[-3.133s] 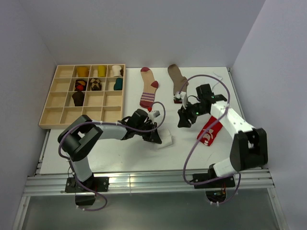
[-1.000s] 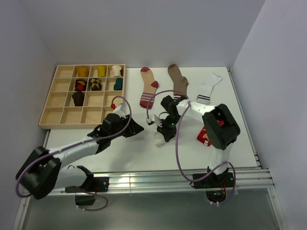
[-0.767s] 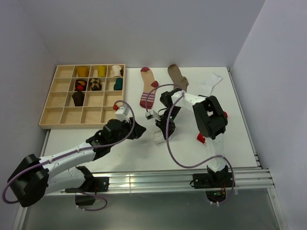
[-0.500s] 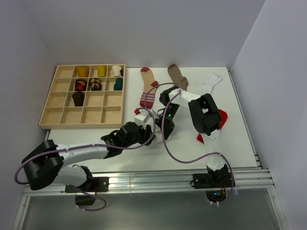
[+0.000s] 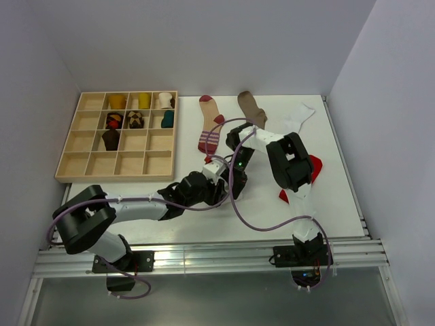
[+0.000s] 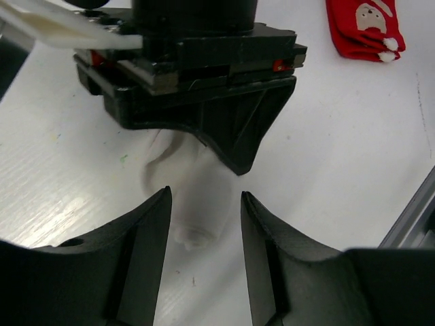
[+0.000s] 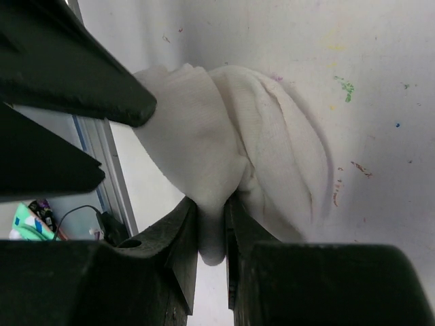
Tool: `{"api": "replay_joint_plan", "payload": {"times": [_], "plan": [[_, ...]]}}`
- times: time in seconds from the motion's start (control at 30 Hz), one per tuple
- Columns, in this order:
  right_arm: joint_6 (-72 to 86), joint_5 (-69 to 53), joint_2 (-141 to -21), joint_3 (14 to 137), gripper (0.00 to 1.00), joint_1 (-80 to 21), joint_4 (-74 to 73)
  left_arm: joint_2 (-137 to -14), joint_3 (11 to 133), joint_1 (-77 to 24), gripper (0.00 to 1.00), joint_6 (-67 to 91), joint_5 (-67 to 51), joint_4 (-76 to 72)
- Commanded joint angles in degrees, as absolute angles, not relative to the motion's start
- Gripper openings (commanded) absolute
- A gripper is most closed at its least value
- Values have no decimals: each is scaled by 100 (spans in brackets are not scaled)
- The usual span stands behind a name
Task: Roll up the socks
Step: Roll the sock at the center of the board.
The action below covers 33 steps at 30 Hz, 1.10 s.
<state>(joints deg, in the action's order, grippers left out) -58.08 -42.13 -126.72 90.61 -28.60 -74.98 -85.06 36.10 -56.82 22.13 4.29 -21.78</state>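
At the middle of the counter (image 5: pixel 340 204), a white sock (image 7: pixel 231 149) lies bunched, with a fold of it pinched between the narrow-set fingers of the right gripper (image 7: pixel 211 227). The left gripper (image 6: pixel 204 210) faces it head-on and spread wide, one finger on each side of the sock's loose end; whether they touch it is unclear. The bundle's long axis runs from the right gripper straight toward the left one, so the left arm probably needs only to ease forward and clamp.

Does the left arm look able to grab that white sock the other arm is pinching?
Probably yes. The left gripper is open, with the white sock's free end lying between its fingers. The right gripper pinches only the far part.
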Motion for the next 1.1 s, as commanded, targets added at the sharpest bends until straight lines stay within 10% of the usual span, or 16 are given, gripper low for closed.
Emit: {"api": "replay_joint_plan", "payload": {"times": [0.0,0.43,0.7,1.07], "plan": [[-5766,-3964,-12832,8956,13,-2839,-7295,-8736,3876,-5687,50,2031,62,-2584],[-5695,-3955,-12841,8912,14,-2804,-7225,-9466,3912,-5441,44,2250,-281,-2777],[-5704,-4262,-12200,8587,41,-2637,-6917,-9738,3876,-5142,0,2802,-1045,-2751],[-5142,-4870,-10284,7490,50,-1364,-5688,-10213,4350,-5071,0,3269,-1336,-1891]]}}
